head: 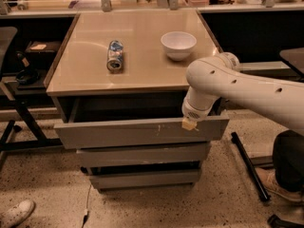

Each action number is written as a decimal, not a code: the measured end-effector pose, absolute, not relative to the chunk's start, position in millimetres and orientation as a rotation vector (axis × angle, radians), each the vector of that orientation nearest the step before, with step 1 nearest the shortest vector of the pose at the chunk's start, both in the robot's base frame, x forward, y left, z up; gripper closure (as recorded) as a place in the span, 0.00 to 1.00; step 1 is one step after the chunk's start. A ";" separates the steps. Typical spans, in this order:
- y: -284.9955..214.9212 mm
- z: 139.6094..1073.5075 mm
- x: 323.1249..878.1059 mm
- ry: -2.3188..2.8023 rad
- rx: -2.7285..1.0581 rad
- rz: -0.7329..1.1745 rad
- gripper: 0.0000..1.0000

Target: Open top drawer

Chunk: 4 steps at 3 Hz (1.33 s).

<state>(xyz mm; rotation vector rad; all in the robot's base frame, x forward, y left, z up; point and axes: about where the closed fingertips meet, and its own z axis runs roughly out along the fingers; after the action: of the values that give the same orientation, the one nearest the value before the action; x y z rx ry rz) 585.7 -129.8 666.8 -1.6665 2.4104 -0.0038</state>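
The top drawer is the widest grey handle-less front under the tabletop, with white scuff marks right of centre. It stands pulled out a little, with a dark gap showing between it and the cabinet. Its tray is hidden. My white arm reaches in from the right. My gripper sits at the drawer front's upper edge, right of centre, with a yellowish tip touching the top rim.
A beige tabletop holds a can lying on its side and a white bowl. Two shorter grey drawer fronts sit below. A black stand is on the floor at right, a shoe at bottom left.
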 end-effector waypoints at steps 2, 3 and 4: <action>-129.8 667.9 573.4 2.412 -1.655 0.006 1.00; -130.6 670.3 571.0 2.413 -1.654 0.007 1.00; -130.9 669.5 554.0 2.419 -1.637 0.018 1.00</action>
<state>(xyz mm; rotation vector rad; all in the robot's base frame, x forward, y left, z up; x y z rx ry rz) 554.0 -130.9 669.5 -1.6367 2.4187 0.0182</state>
